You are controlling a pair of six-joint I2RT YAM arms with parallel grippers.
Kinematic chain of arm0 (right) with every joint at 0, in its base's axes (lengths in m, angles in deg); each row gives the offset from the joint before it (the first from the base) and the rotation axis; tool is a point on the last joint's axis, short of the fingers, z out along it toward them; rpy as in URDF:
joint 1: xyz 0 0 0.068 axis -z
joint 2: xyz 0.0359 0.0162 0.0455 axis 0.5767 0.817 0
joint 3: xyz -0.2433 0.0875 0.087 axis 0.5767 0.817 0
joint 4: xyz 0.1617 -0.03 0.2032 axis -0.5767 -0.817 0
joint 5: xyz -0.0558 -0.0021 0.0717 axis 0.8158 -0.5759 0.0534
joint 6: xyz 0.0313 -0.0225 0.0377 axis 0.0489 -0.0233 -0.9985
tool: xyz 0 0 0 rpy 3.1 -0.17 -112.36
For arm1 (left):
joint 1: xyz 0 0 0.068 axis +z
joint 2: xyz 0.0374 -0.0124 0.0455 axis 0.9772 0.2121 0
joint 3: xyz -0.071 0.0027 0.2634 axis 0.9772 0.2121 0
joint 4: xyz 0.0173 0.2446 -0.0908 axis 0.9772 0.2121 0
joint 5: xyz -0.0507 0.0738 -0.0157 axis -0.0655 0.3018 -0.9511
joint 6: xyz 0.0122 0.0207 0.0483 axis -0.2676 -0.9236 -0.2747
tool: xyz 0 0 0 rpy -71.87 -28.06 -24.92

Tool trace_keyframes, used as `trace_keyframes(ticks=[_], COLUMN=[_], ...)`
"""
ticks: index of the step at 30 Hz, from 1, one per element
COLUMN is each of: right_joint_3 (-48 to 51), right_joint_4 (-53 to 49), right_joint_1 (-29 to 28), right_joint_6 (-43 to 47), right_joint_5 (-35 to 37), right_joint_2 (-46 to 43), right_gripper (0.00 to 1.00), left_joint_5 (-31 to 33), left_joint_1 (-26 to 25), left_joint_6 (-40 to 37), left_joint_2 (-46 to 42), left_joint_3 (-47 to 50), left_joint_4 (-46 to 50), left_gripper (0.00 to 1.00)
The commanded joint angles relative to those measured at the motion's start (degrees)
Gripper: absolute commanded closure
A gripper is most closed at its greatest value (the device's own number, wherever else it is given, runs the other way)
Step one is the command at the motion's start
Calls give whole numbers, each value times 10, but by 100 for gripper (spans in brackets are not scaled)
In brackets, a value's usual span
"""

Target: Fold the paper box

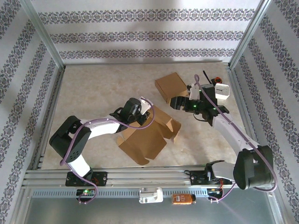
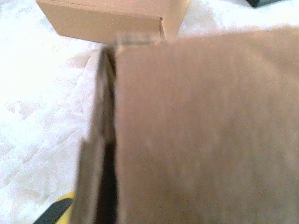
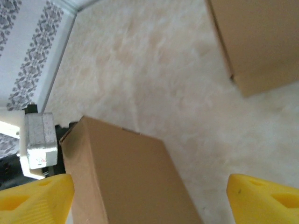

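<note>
The paper box is a brown cardboard blank, partly folded, lying on the table in front of the left arm with its flaps standing up. My left gripper is at its far upper edge. In the left wrist view a cardboard panel hides the jaws, and one yellow-and-black fingertip shows at the bottom left. My right gripper hovers just right of the box's far corner. Its yellow fingers stand wide apart and open, with a raised wall of the box below and between them.
A second, closed brown box sits on the table behind the work, close to the right gripper. Patterned walls and metal frame posts enclose the table on three sides. The left gripper's black body stands beside the box wall.
</note>
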Motion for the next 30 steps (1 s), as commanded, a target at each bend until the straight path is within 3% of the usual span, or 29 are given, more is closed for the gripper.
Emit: trace_keyframes(ticks=[1, 5, 10, 12, 15, 17, 20, 25, 30], right_joint_3=[-7, -7, -13, -28, -61, -78, -111, -164, -178], right_joint_4=[4, -5, -18, -41, -95, -115, -150, -208, -209], right_joint_1=[-20, -35, -33, -32, -34, -37, -53, -82, -109], right_joint_6=[-12, 2, 5, -6, -40, -56, -71, -92, -132], right_joint_5=[-69, -70, -33, 18, 117, 152, 211, 253, 248], right_joint_2=[11, 24, 7, -8, -33, -49, -65, -60, -45], right_gripper=[16, 17, 16, 15, 14, 15, 15, 16, 17], left_joint_5=[-12, -23, 10, 57, 177, 256, 317, 306, 300], left_joint_1=[1, 3, 4, 4, 6, 9, 16, 3, -20], left_joint_6=[11, 17, 26, 37, 53, 66, 101, 190, 211], left_joint_2=[31, 56, 61, 50, 25, 14, 10, 20, -11], left_joint_3=[-21, -37, -45, -43, -25, -16, -7, 0, 20], left_joint_4=[-8, -2, 8, 13, -2, -10, -31, -58, -53], left_gripper=[72, 68, 90, 93, 100, 100, 100, 89, 60])
